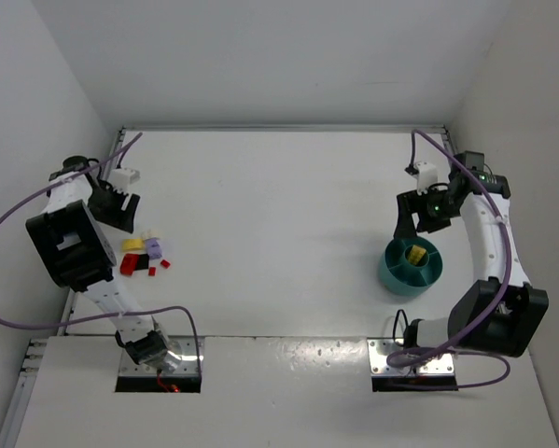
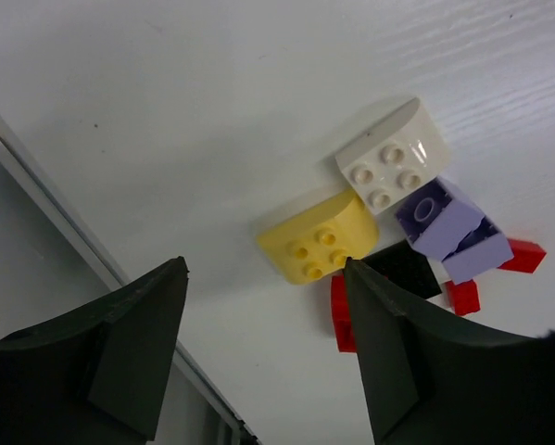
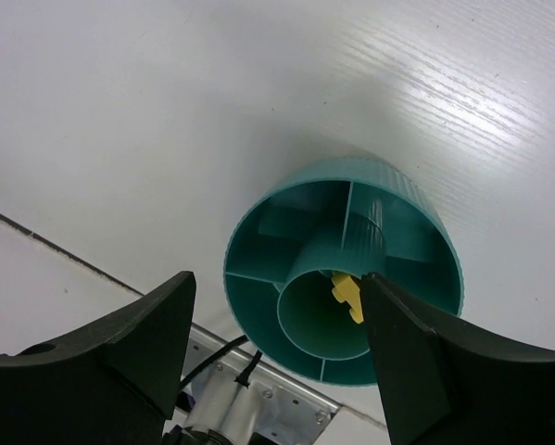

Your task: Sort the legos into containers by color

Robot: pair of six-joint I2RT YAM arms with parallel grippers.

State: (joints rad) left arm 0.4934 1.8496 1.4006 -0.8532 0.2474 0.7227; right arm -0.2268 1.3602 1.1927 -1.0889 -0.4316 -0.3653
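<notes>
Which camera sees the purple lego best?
The left wrist view: the purple lego sits close up, its round stud clear. The top view shows it only as a tiny speck. The right wrist view misses it.

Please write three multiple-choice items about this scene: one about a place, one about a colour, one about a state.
1. Where does the lego pile lie?
A. on the left part of the table
B. at the middle
C. by the far wall

2. What colour is the lego inside the teal bowl?
A. red
B. yellow
C. black

3. How is the left tool?
A. shut on a brick
B. open and empty
C. out of view

Answers:
1 A, the pile sits near the left edge.
2 B, one yellow piece shows inside.
3 B, it stands wide with nothing held.
</notes>
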